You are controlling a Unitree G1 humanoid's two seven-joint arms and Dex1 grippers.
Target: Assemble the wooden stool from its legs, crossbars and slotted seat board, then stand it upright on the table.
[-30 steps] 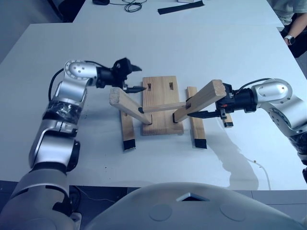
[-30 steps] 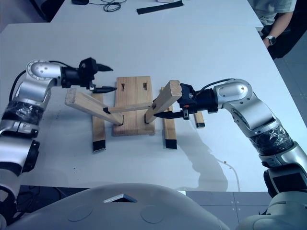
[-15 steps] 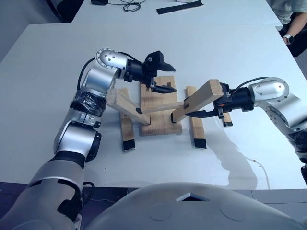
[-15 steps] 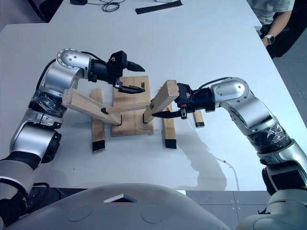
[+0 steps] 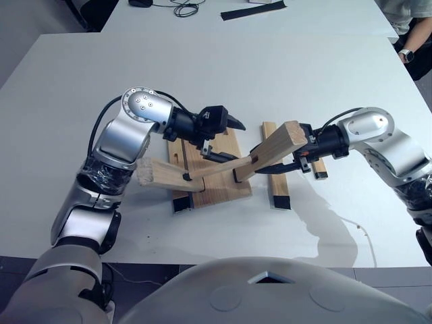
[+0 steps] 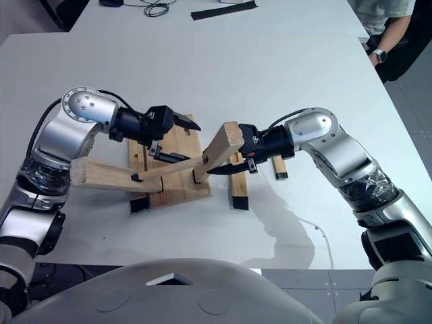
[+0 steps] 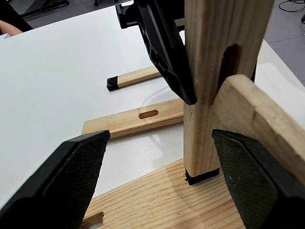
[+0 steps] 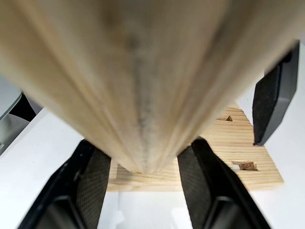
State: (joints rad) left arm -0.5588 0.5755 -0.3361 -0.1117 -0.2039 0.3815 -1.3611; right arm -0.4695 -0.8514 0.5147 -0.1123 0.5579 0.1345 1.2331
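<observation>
We list the pieces by their place around the seat board [image 5: 214, 177], which lies flat on the white table [image 5: 304, 81] with its slots facing up.

- Right leg [image 5: 273, 150]: we see its black-capped foot resting on the seat board, and the leg leans up and out past the board's right edge.
- Right gripper [image 5: 273, 156]: its fingers are clamped on the right leg, one on each side, just beyond the board's right edge.
- Crossbar [image 5: 219, 167]: it runs above the seat board, with one end seated in the right leg's slot and the other meeting the left leg.
- Left leg [image 5: 162, 173]: it is tilted low, and its free end hangs out past the board's left edge.
- Left gripper [image 5: 237, 142]: it hovers over the far part of the seat board with its fingers [image 7: 71, 181] spread wide and nothing between them. We cannot tell whether the lower finger touches the crossbar.
- Loose leg [image 5: 275, 181]: it lies flat on the table just beside the board's right edge, slot up, with its black cap at the near end.
- Second loose leg [image 5: 179, 197]: it lies flat along the board's left edge, partly hidden by the left leg.
- Short crossbar [image 5: 319, 169]: it lies flat, farther right of the board than the loose leg.
</observation>
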